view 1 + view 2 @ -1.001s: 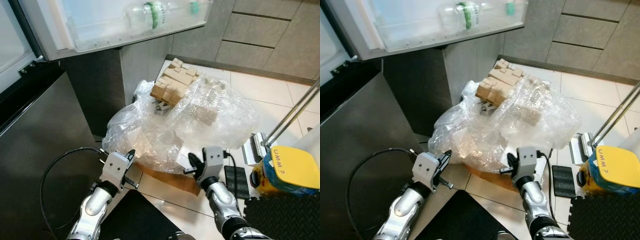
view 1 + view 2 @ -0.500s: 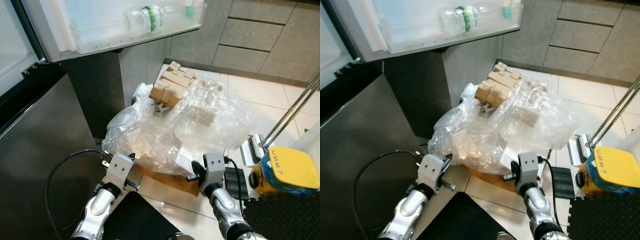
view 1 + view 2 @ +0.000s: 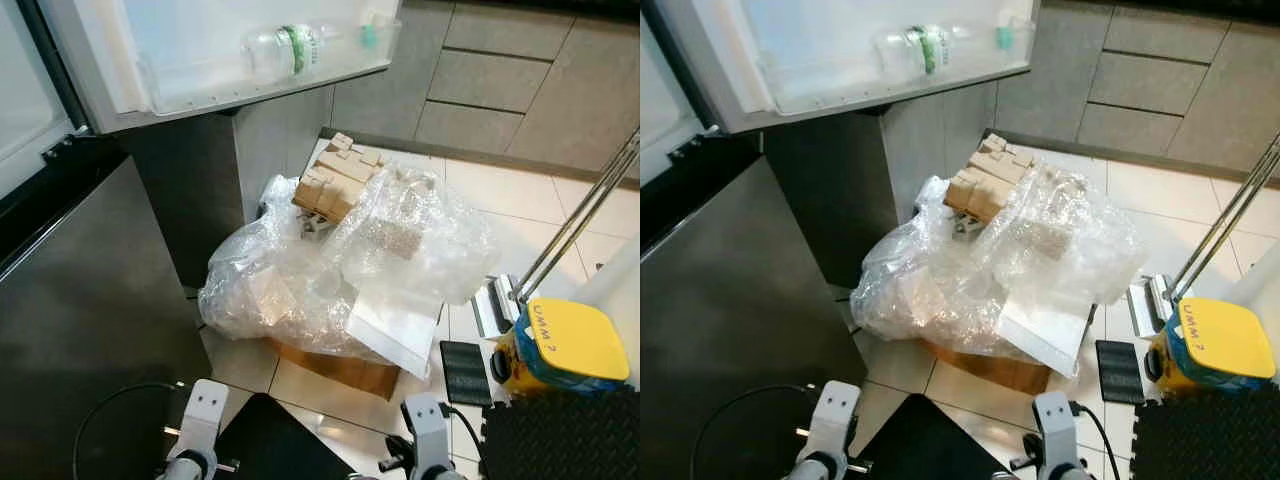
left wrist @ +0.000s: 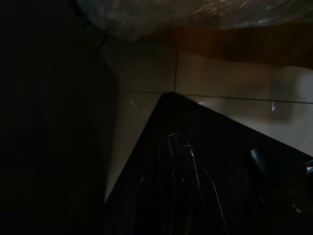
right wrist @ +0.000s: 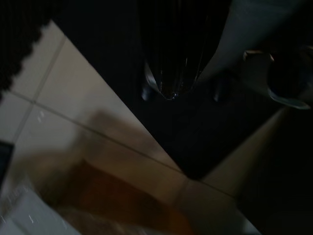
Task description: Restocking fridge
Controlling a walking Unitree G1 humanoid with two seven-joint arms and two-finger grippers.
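Head view, left eye: both arms hang low at the bottom edge, wrists up, the left gripper [image 3: 197, 440] over the dark mat [image 3: 270, 440], the right gripper [image 3: 425, 450] just past that mat's corner. Ahead of the two grippers, on the tiled floor, sits one heap of clear plastic wrap [image 3: 340, 270] on a brown board [image 3: 340, 368]. One stack of cardboard pieces [image 3: 330, 185] pokes out of the heap's far side. Farther ahead and above, one open fridge door [image 3: 230, 50] holds one clear bottle [image 3: 285, 50] lying in its shelf. Off to the right gripper's outer side stand one yellow-lidded tub [image 3: 560, 345] and one small black pad [image 3: 465, 360].

Right eye: same scene, same count, both arms tucked low.

Left wrist view: very dark. The black fingers [image 4: 173, 186] lie pressed together over the mat, gripping nothing, with plastic wrap beyond them.

Right wrist view: dim too. The fingers [image 5: 171, 63] look closed and empty, with tile and the brown board beyond.
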